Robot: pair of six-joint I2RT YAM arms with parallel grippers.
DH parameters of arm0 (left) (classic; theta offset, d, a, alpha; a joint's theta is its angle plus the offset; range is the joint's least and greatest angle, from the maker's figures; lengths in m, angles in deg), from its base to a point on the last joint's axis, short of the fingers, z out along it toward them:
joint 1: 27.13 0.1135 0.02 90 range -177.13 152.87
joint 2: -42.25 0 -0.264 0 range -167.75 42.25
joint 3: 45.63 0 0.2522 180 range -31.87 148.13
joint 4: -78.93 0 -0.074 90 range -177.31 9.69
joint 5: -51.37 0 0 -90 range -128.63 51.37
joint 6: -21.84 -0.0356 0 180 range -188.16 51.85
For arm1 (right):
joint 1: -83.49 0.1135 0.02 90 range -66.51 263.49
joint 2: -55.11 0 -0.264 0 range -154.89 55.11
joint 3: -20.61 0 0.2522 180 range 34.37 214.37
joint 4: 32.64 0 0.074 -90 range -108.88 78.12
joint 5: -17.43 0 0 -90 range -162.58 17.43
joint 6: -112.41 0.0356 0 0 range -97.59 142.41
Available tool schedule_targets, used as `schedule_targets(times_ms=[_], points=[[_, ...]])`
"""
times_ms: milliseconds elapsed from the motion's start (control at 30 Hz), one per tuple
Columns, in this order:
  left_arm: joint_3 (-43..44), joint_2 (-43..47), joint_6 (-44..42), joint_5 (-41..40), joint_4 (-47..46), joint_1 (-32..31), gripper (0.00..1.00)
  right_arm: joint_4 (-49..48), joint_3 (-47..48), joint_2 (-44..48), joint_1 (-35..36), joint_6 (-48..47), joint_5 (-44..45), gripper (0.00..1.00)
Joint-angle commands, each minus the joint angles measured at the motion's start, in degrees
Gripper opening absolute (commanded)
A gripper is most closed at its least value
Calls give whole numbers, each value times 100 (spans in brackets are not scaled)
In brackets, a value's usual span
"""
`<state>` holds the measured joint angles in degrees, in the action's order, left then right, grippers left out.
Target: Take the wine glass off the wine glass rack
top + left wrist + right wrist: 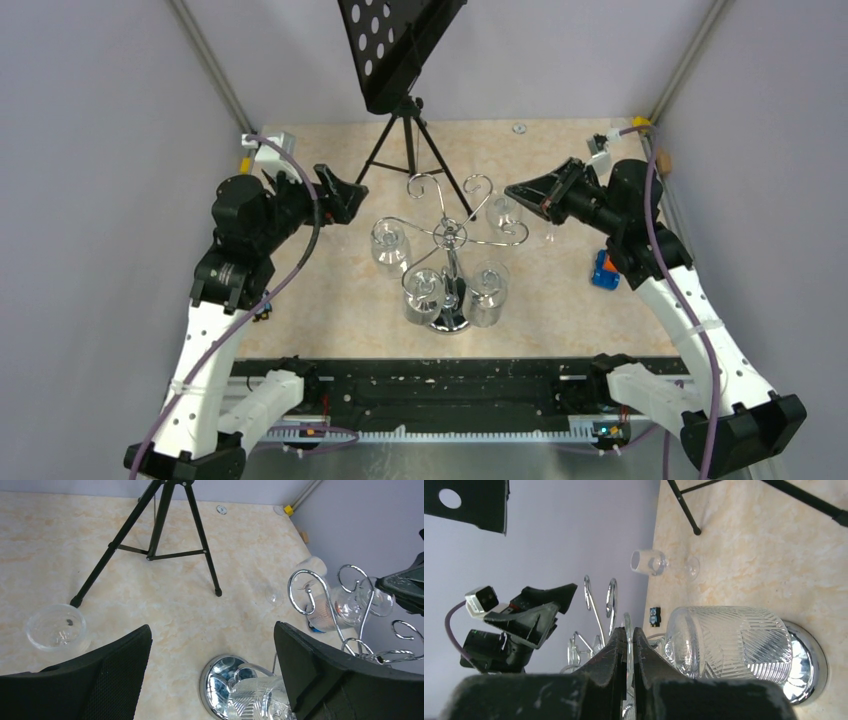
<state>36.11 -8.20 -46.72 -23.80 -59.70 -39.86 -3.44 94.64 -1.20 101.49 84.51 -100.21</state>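
A: Glass count?
B: Six glasses (423,293): four on the rack, two standing.
A: Other items?
B: One rack (452,236), one tripod stand (405,60), two arms (210,340), one blue item (603,270) right.

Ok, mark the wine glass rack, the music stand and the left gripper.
wine glass rack (212,680), left wrist view, on its mirrored base.
music stand (388,55), top view, on its perforated desk.
left gripper (212,629), left wrist view, midway between its open fingertips.

You've got a beige marbled table (330,310). On it: rack (214,682) on its round mirror base nr front, black tripod (159,527) at back, two glasses (55,628) upright, blue-orange item (603,270) rt edge.
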Motion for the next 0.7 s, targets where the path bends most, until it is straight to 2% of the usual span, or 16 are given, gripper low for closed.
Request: schedule_targets(times_ms=[0, 200, 667], points=[[118, 80, 218, 492, -534, 34, 95, -939, 121, 118, 55, 160, 479, 0], [125, 54, 693, 1176, -1185, 34, 94, -1192, 250, 117, 63, 203, 768, 0], [130, -311, 2024, 2204, -2633, 1, 91, -890, 1027, -89, 52, 21, 1474, 0]])
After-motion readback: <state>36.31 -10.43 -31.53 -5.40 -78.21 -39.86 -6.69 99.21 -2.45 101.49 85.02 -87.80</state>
